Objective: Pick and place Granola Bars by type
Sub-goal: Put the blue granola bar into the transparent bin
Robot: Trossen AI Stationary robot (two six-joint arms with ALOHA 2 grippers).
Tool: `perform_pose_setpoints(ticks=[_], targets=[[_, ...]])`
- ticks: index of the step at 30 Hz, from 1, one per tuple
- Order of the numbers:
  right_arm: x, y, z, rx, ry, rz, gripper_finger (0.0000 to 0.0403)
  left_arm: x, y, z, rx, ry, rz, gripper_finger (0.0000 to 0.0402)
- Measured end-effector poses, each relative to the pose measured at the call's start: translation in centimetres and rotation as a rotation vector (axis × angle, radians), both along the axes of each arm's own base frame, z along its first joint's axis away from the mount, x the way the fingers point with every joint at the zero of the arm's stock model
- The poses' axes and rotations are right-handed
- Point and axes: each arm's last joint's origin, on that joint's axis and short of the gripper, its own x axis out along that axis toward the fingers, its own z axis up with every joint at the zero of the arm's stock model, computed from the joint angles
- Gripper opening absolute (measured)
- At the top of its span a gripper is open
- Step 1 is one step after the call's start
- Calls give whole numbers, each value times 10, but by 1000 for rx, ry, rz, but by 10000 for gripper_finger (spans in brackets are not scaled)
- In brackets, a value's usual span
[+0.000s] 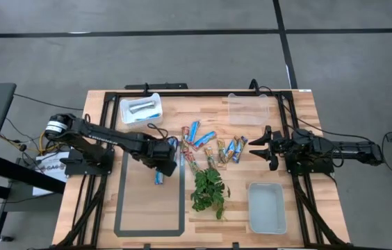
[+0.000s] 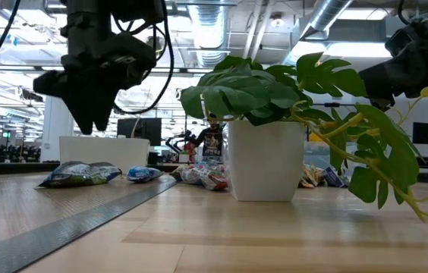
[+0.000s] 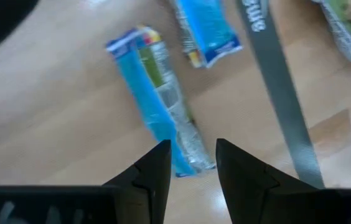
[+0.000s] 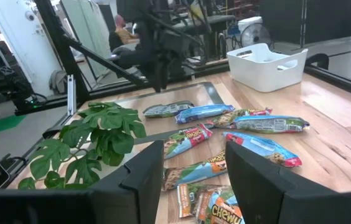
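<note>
My left gripper (image 1: 169, 164) (image 3: 191, 167) hangs open with a narrow gap above a blue-and-white granola bar (image 3: 157, 99) (image 1: 160, 178). That bar lies flat on the wood, just inside the grey tape line (image 3: 278, 93). In the low view the left gripper (image 2: 90, 114) is well clear of it (image 2: 81, 173). A second blue bar (image 3: 205, 28) lies just beyond. My right gripper (image 1: 260, 148) (image 4: 194, 180) is open and hovers beside the pile of several blue and red-wrapped bars (image 4: 225, 134) (image 1: 213, 142) at mid-table.
A green plant sprig (image 1: 208, 189) stands near the table's middle, in a white pot (image 2: 265, 159). A white bin (image 1: 142, 109) sits far left, a clear bin (image 1: 248, 109) far right, and a pale tray (image 1: 265, 206) near right. A grey tape rectangle (image 1: 149, 208) marks the near left.
</note>
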Motion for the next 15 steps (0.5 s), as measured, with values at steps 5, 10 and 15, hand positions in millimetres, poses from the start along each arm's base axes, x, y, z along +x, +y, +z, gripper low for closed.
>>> perform_pose_setpoints(ticks=[5,10,15], targets=[[0,0,0,0,0,0,165,2,-4,-14,-2,-47,-33,143],[0,0,0,0,0,0,164,1,-2,-20,-23,-42,-27,194],[0,0,0,0,0,0,165,-3,1,-28,-23,-23,-18,230]])
